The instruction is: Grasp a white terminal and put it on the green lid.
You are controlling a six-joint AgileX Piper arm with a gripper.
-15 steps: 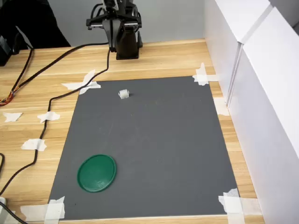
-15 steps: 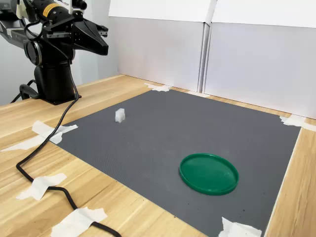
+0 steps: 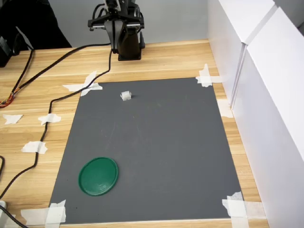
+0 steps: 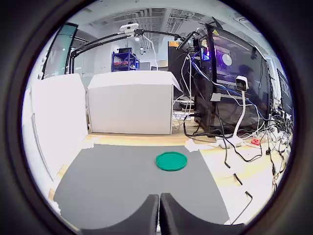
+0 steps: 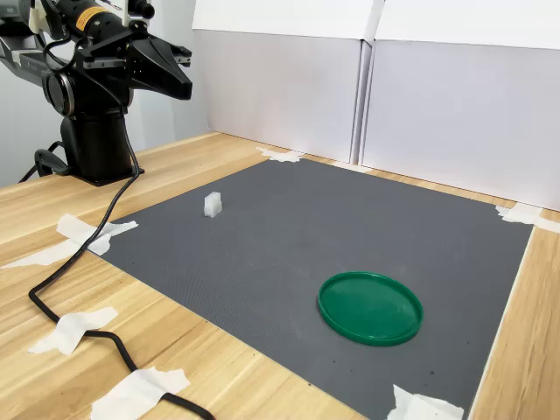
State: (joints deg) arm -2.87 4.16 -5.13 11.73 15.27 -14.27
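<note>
One arm: black Piper arm (image 3: 126, 33) on its base at the far tabletop edge, 12 o'clock of the mat in the first exterior view; folded high, not over the mat.
Gripper: gripper (image 5: 175, 74) points out toward the mat in the second exterior view, well above the surface; in the wrist view the gripper (image 4: 159, 213) tips show at the frame edge.
Jaws: pressed together, only a hairline seam between them in the wrist view; nothing held.
White terminal: white terminal (image 3: 126, 96) sits on the mat near its far edge, about 11 o'clock from mat centre in the first exterior view; standing alone, well apart from the gripper. Also seen in the second exterior view (image 5: 213, 205).
Green lid: green lid (image 3: 98, 175) lies flat on the mat, about 7 o'clock from mat centre in the first exterior view; bare. Well apart from the terminal.
Mat: dark grey mat (image 3: 156, 152), corners held by white tape (image 3: 237, 206) to the wooden tabletop (image 3: 28, 128).
Cable: black cable (image 3: 52, 102) runs from the base across the tabletop, beside the mat.
Walls: white panels (image 5: 437, 114) stand just beyond the mat.
</note>
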